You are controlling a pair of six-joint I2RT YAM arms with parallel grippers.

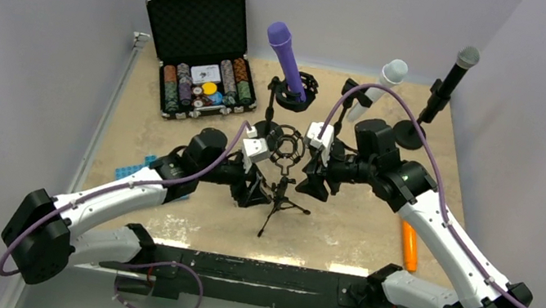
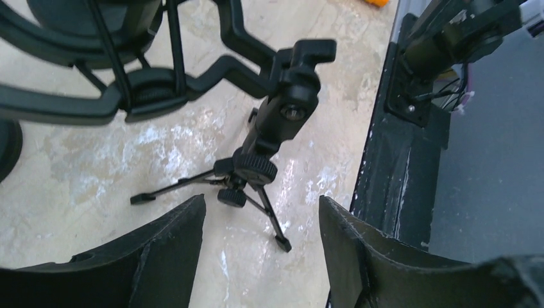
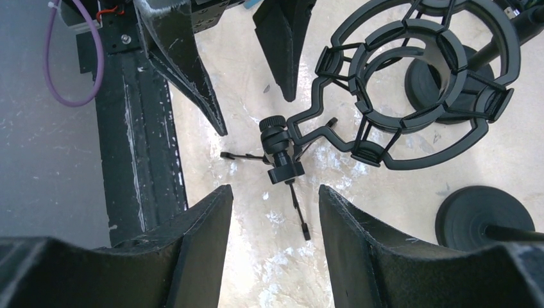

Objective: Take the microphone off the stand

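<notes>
A small black tripod stand [image 1: 279, 196] stands at the table's middle, with a black ring shock mount [image 1: 286, 144] on top. The ring is empty; I see the table through it in the right wrist view [image 3: 420, 83]. An orange microphone [image 1: 409, 246] lies on the table at the right. My left gripper [image 1: 255, 193] is open and empty, just left of the tripod [image 2: 256, 173]. My right gripper [image 1: 314, 184] is open and empty, just right of it, looking down on the tripod [image 3: 282, 160].
At the back stand a purple microphone [image 1: 285, 57] in a shock mount, a white microphone [image 1: 380, 84] and a black microphone [image 1: 451, 79] on a round-base stand. An open case of poker chips [image 1: 203, 81] sits back left. A blue item [image 1: 131, 169] lies by the left arm.
</notes>
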